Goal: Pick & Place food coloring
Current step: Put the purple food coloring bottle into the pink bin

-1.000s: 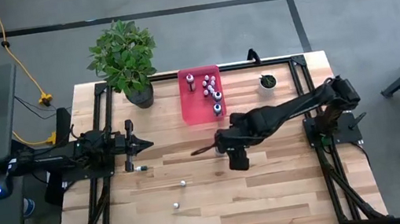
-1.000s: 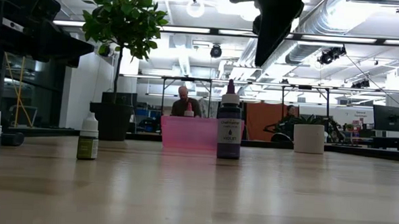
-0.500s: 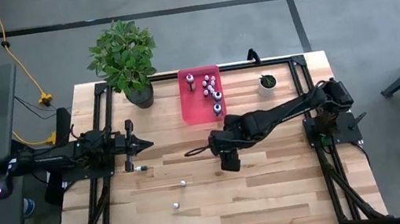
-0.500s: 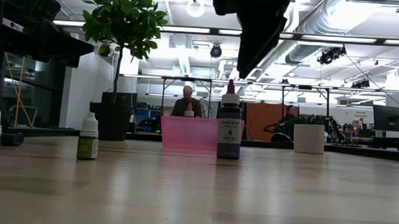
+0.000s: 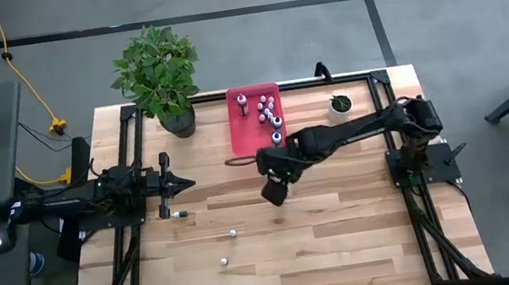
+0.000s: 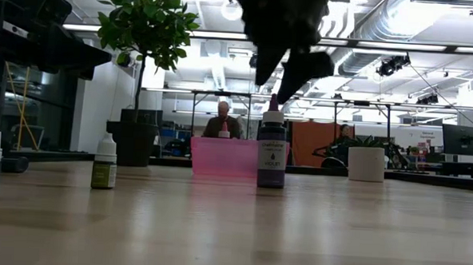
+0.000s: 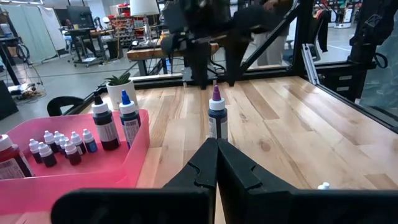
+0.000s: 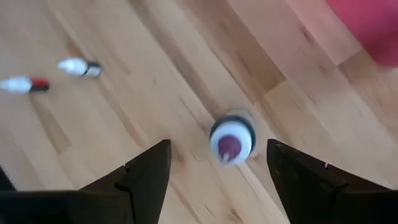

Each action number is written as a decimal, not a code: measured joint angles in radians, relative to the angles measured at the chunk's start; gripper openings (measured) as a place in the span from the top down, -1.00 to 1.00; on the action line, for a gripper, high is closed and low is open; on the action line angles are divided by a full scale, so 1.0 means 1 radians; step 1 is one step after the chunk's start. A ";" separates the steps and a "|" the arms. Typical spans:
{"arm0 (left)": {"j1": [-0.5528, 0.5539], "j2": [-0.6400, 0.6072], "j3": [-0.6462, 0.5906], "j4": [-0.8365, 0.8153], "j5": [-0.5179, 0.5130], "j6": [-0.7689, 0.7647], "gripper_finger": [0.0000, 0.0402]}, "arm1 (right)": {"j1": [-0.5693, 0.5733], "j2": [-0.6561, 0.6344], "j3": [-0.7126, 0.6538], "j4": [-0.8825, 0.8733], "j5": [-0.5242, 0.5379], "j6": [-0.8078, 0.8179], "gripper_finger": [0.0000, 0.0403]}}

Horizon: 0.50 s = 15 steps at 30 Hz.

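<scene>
Food coloring bottle (image 8: 232, 142) upright beneath open right gripper (image 8: 217, 171)

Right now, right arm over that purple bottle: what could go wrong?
1. The purple bottle stands tall and upright, so an off-centre descent by the open right gripper may tip it.
2. The pink tray lies close by; the arm may clip its rim.
3. Small bottles stand upright and may tip over if bumped.
</scene>
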 joint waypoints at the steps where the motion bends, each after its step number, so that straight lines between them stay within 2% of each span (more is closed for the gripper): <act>1: 0.000 0.000 0.000 0.000 0.000 0.000 1.00 | -0.007 0.013 0.000 0.006 -0.001 0.020 -0.25; 15: 0.000 0.000 0.000 0.000 0.000 0.000 1.00 | -0.027 0.083 0.000 0.004 -0.003 0.095 -0.25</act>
